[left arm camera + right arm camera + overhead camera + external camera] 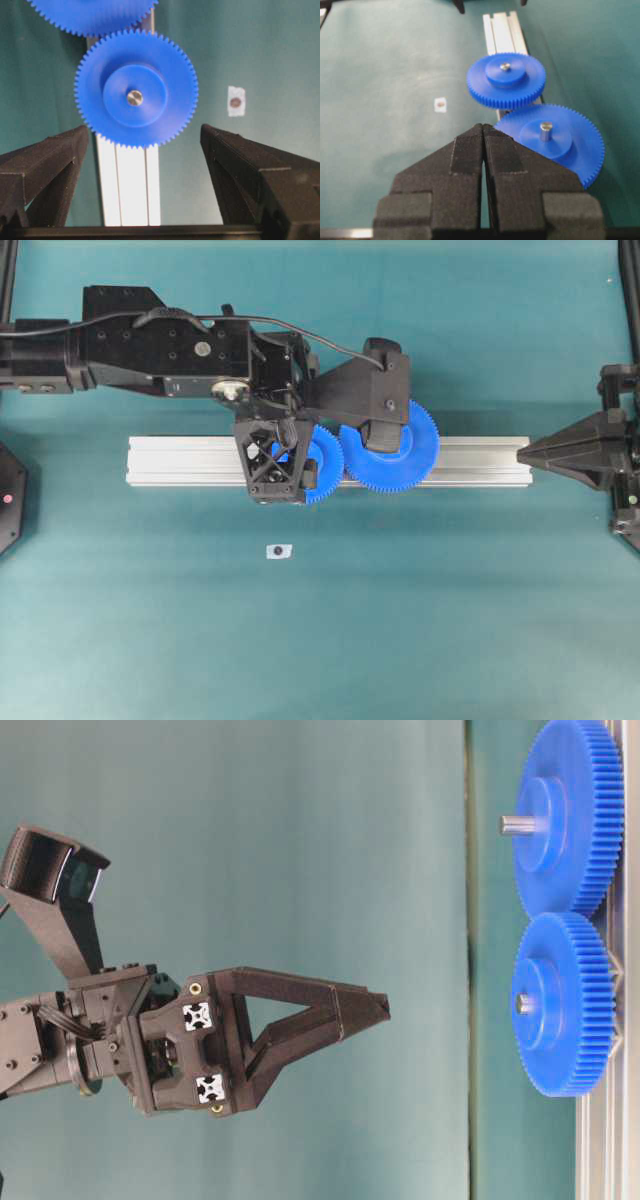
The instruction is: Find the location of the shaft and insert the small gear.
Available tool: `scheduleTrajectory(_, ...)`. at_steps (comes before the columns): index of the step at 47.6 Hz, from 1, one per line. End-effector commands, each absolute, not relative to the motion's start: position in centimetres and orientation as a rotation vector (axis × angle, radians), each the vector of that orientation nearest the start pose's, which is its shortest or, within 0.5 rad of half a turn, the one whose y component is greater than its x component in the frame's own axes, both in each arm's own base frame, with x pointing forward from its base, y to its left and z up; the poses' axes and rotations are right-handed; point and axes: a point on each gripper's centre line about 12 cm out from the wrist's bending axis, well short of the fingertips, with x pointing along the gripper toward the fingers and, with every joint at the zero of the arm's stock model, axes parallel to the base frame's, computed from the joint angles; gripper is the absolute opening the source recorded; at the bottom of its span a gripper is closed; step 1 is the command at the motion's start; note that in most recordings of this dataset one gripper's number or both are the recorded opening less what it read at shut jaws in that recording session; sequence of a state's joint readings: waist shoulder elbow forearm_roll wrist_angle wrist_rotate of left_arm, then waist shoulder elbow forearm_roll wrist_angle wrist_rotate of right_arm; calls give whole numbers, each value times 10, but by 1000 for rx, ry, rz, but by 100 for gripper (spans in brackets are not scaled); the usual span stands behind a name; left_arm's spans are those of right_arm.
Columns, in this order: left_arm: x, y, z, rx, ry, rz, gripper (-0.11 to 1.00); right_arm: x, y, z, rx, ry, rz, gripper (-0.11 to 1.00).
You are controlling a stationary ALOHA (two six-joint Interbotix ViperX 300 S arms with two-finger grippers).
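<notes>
The small gear (136,89) sits flat on the aluminium rail (130,185), and the grey tip of the shaft (134,97) shows in its hub. Its teeth meet the large gear (395,450), which has its own pin. My left gripper (144,128) hangs above the small gear (560,1005), open and wide, touching nothing. The table-level view shows a gap between its fingertips (380,1005) and the gear. My right gripper (483,126) is shut and empty, raised at the right end of the rail (180,460), pointing at the gears.
A small white marker with a dark dot (279,551) lies on the teal mat in front of the rail. The left arm's body (150,345) stretches over the mat behind the rail.
</notes>
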State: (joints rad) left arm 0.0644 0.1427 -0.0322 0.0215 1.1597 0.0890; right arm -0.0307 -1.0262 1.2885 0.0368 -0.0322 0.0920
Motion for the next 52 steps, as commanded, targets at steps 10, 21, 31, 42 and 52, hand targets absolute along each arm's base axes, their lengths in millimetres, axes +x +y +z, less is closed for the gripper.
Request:
scheduleTrajectory(10,432,29,296,64,1202,15,87,181,-6,233,144,217,-49,-1)
scheduleTrajectory(21,431,29,294,63,1211,15,87,181,-6,232,142,220,-49,-1)
scheduleTrajectory(31,430,29,293,59,1229,13,87,181,-6,233,144,217,-49,-1)
scheduleTrajectory(42,430,28,293,59,1229,12,87,181,-6,232,144,218,-49,-1)
scheduleTrajectory(52,430,29,293,58,1231,14,87,181,-6,233,144,217,-49,-1)
